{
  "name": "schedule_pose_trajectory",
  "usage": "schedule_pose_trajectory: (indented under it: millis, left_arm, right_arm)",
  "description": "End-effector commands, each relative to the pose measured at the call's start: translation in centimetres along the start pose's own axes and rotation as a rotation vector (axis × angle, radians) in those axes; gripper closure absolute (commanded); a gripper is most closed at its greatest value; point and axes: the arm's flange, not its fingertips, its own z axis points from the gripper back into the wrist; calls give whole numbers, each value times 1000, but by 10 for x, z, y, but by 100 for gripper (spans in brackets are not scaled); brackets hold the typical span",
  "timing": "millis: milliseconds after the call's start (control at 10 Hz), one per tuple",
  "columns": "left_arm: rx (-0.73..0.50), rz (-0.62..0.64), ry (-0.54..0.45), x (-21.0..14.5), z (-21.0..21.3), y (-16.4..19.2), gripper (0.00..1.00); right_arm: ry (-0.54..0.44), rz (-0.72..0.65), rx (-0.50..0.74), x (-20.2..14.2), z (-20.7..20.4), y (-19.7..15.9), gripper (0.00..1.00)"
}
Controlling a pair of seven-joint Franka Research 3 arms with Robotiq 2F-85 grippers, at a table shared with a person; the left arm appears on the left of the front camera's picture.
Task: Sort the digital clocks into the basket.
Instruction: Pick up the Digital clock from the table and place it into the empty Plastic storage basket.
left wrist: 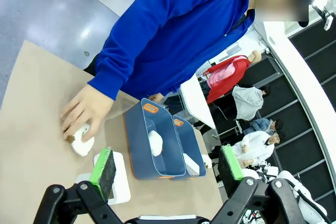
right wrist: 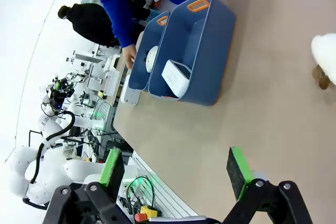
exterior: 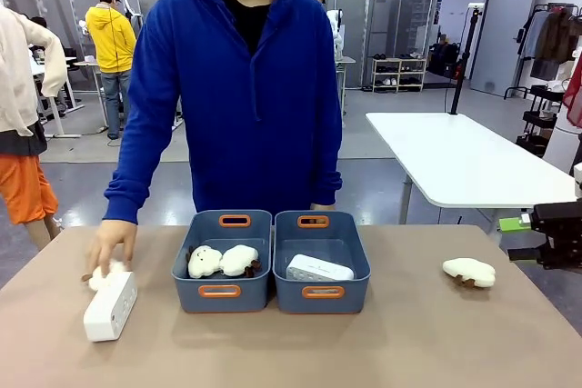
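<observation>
Just beyond the left pincer, which is spread wide and empty, one white digital clock is seen flat on the worktop past a green pad, near a person's hand. Well ahead of the right pincer, likewise spread and empty, the second clock is seen inside the blue basket

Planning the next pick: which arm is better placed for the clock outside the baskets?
Left, probably: the clock lies on the left side, near the open left tool; the right tool sits far off.
</observation>
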Motion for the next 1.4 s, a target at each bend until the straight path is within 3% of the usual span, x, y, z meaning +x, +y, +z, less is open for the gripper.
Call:
schedule_pose_trajectory:
  millis: [0,1300]
  left_arm:
    - [-25,2,-12,2,-2,0,0]
    - [-25,2,-12,2,-2,0,0]
  right_arm:
    - [22,12,-2,4,1,3,0]
    - [22,12,-2,4,1,3,0]
